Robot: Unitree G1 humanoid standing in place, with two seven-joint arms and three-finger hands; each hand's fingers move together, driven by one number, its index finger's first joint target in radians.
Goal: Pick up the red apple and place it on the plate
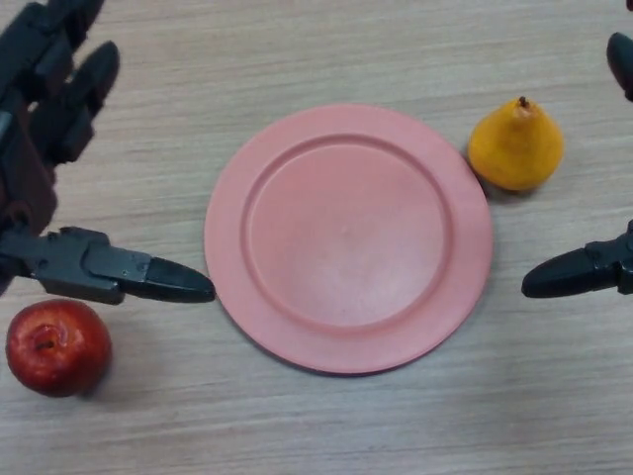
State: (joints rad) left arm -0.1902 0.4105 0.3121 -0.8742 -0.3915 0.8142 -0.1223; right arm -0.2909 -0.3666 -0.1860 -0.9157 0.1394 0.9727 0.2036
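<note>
Left hand [59, 178] released above one apple [57, 346]; right hand [593, 267] released; one empty plate [348, 237], one pear [515, 145]; no writing.

— Where was there room to pass?
— The wooden table [346, 426] lay bare along the near edge, and across the far strip beyond the pink plate [348, 237].
— What stood in the way?
— The plate filled the middle. A yellow pear [515, 146] stood just beside its far right rim, closing that gap.
— And by the red apple [57, 346]?
— It sat at the near left, apart from the plate. The left hand [59, 188] hung over it, its thumb reaching toward the plate's left rim, fingers spread; the near side stayed free.
— The right side?
— Only the right hand [584, 269] showed at the right edge.
</note>
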